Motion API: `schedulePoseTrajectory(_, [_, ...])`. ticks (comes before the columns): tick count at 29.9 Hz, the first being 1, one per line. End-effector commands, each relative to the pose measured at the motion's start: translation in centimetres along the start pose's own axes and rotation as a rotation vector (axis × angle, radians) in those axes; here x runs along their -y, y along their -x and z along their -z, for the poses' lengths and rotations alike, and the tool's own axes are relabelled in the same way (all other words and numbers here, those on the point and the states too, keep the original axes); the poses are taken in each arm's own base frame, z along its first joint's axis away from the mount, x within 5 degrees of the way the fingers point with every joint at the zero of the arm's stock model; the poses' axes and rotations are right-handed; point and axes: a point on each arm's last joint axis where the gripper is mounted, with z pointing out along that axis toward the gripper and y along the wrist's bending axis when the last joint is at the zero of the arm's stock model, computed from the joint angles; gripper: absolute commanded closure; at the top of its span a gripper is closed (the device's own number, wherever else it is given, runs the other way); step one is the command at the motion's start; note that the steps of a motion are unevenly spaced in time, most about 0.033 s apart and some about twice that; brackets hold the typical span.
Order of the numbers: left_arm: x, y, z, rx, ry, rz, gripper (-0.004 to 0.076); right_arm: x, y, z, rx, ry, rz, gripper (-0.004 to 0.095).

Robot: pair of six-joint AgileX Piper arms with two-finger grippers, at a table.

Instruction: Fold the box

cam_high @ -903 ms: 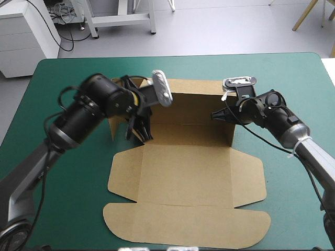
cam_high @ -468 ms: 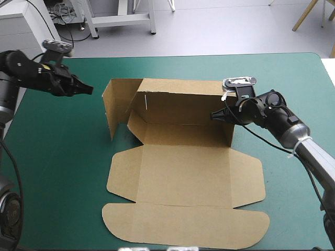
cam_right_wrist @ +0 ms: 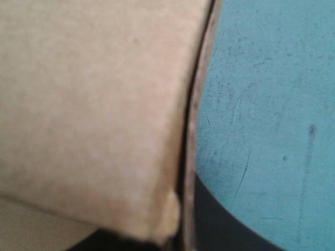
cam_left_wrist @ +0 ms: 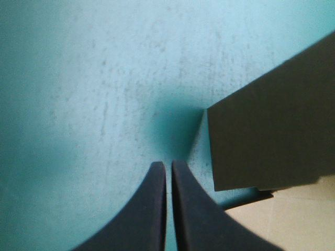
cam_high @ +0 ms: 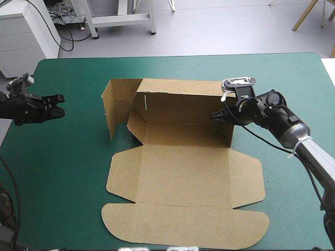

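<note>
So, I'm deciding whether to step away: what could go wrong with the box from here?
Only the right hand grips the box, at its right side; a tug could drag the unpinned sheet. The left flap stands splayed and unheld, the left hand far off, so it may flop flat.

1. Bare teal-green cover (cam_high: 78, 157) btw left gripper (cam_high: 60, 103) and box (cam_high: 183, 167): wide free lane.
2. Box's upright left flap (cam_high: 116, 102) + back wall (cam_high: 180, 102) bar entry from left and far side.
3. Right gripper (cam_high: 212, 116) clamped on box's right end; corner taken.
4. Near flaps (cam_high: 183, 227) lie flat: free overhead.
</note>
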Motion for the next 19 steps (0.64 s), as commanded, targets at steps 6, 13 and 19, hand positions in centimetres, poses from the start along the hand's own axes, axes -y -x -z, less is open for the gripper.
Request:
schedulePoseTrajectory(6, [-0.9, -0.8, 0.2, 0.070, -0.028, 0.163, 0.0710, 1.4, 2.3, 3.6, 0.049, 0.040, -0.047, 0.0922])
schedulePoseTrajectory(13, [-0.7, -0.8, 0.2, 0.078, -0.046, 0.175, 0.0711, 2.3, 3.5, 6.8, -0.123, 0.111, -0.068, 0.0922])
schedulePoseTrajectory(19, [-1.0, -0.8, 0.2, 0.073, -0.023, 0.165, 0.0711, 1.3, 2.9, 5.8, -0.170, 0.226, -0.075, 0.0921])
